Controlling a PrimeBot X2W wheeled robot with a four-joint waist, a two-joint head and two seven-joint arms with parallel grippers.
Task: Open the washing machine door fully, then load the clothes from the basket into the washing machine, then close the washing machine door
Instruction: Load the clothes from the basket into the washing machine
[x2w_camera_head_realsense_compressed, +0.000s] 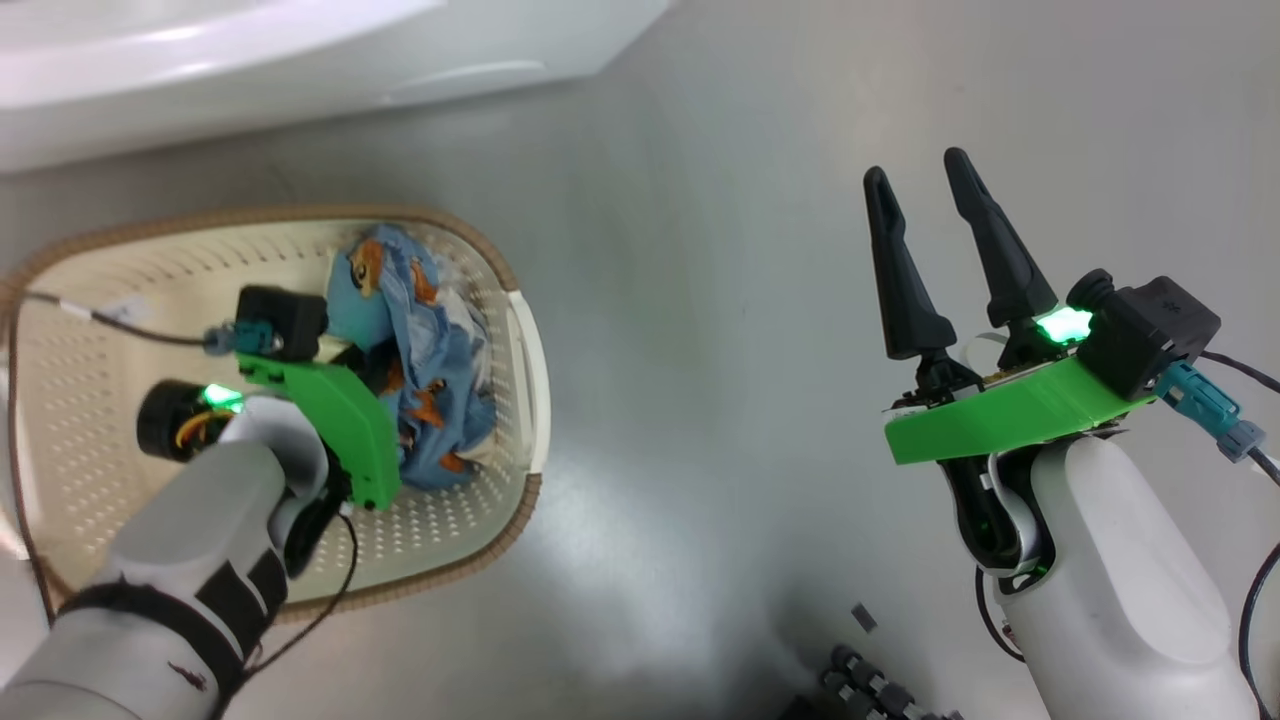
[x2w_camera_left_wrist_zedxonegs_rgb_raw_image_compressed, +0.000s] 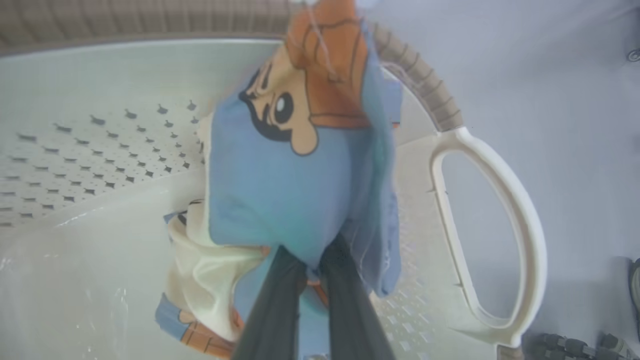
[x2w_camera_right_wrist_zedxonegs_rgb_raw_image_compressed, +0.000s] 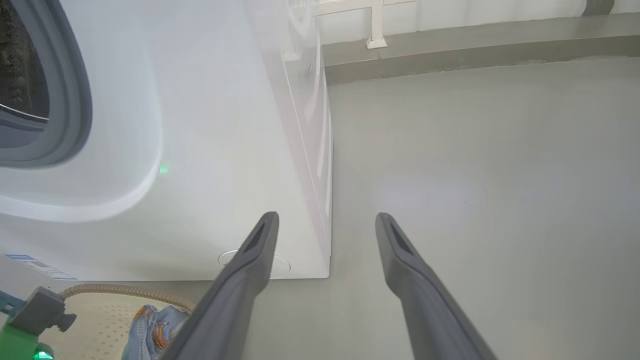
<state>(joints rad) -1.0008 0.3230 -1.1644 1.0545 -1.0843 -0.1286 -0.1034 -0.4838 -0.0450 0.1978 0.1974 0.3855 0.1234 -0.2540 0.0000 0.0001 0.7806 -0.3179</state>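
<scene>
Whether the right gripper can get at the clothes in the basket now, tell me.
Probably not cleanly: the right gripper stands open over bare floor beside the basket, but the left gripper, shut on the clothes, partly covers them.

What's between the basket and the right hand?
Nothing: in the head view, bare grey floor runs from the basket to the open right hand.

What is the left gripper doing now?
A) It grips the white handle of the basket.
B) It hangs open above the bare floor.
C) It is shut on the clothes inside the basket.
C: the left gripper has its jaws pinched on the clothes, down inside the basket.
</scene>
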